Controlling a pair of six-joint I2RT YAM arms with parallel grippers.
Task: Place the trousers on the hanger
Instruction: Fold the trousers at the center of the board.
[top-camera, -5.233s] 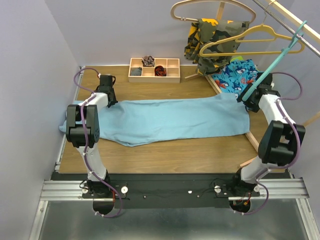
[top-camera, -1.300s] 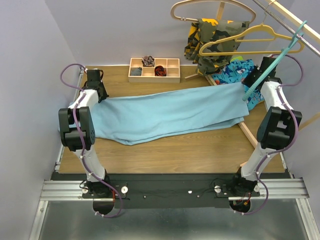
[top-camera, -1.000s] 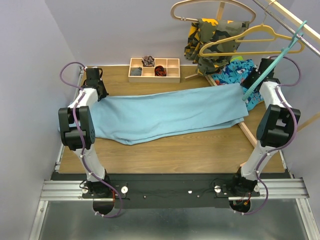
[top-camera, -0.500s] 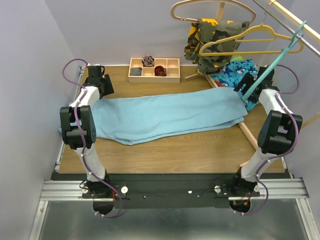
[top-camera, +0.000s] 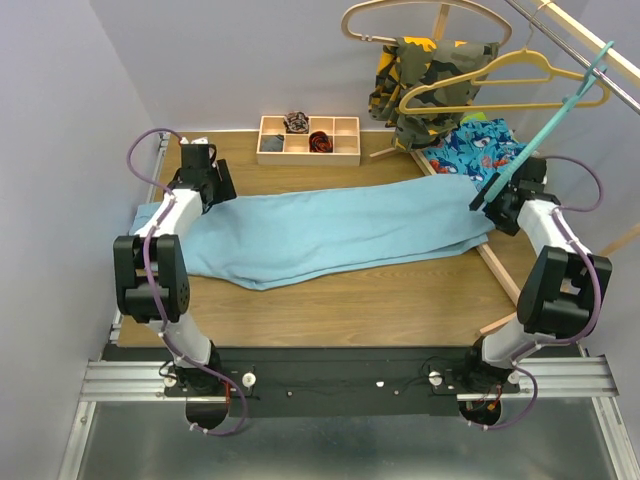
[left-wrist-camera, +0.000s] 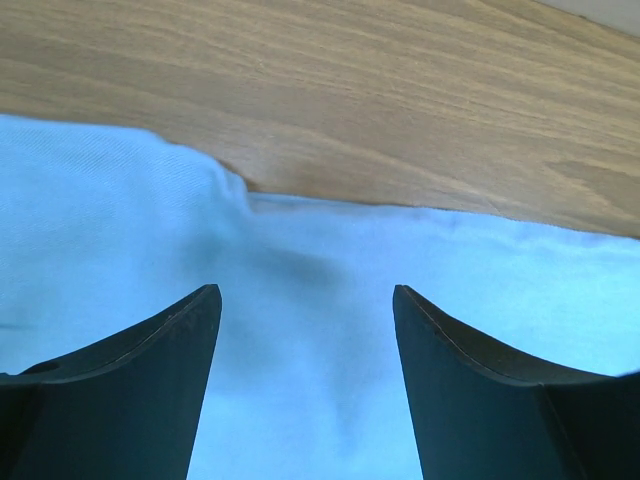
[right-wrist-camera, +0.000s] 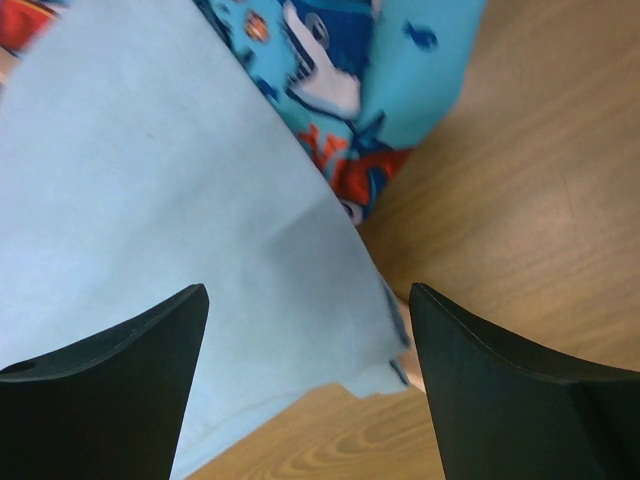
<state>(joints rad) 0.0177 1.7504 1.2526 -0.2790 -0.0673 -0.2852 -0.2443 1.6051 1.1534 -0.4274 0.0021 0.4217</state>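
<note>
Both arms are off the cloth now. The left gripper (left-wrist-camera: 305, 290) hangs with its jaws spread wide over the far hem of the trousers (top-camera: 330, 235), nothing between them, and bare tabletop (left-wrist-camera: 400, 100) lies just beyond it. It's the same on the other side: the right gripper (right-wrist-camera: 305, 290) is spread wide and empty, the trousers' end is under it, and the shark-print cloth (right-wrist-camera: 330, 70) is just past it.

A second ago both arms were further back, with the far edge pulled along with them. Now they've swung in and the trousers lie slack on the tabletop, stretched from one gripper to the other and a bit more askew than five seconds back.

The hanger (top-camera: 560, 105) hangs from the rail, above and behind the right gripper, its lower end close to it, with no cloth on it. To my eye that was a straightening tug, not the hanging itself. The trousers need a fresh grasp before they go over that bar.
</note>
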